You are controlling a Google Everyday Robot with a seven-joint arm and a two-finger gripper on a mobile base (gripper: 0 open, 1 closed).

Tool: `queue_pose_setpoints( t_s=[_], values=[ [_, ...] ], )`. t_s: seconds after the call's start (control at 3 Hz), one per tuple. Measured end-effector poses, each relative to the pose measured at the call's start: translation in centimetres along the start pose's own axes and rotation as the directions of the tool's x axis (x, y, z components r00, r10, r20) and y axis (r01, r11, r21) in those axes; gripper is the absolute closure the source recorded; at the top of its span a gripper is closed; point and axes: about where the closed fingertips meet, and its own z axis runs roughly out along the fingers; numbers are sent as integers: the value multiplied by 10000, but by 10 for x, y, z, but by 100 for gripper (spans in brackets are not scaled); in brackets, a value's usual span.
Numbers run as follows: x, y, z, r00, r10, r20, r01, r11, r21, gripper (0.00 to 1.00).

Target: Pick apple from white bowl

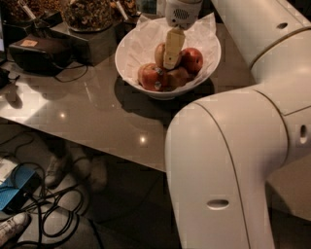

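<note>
The white bowl (127, 59), lined with crinkled white paper, stands on the dark table and holds several apples. My gripper (170, 64) hangs from above, down in the middle of the bowl among the fruit. The yellow-gold apple (159, 53) lies at the back of the pile, just left of the gripper and partly hidden by it; its sticker does not show. A deep red apple (193, 59) lies to the right. A lighter, orange-red apple with a sticker (151, 78) lies at the front left.
My large white arm link (218, 165) fills the lower right and covers that side of the table. A black box (36, 52) with a cable and a bowl of snacks (87, 12) stand at the back left. Cables and a blue device (17, 192) lie on the floor.
</note>
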Motion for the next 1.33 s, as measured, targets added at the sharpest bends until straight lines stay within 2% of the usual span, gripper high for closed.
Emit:
queue_pose_setpoints(
  t_s=[0.33,1.0,1.33],
  values=[
    [-9,3,3,9980,-634,-49,633,9979,-99,39],
    [-20,-11,10,9976,-640,257,631,9973,378,85],
    [-20,-11,10,9976,-640,258,630,9973,379,100]
  ],
)
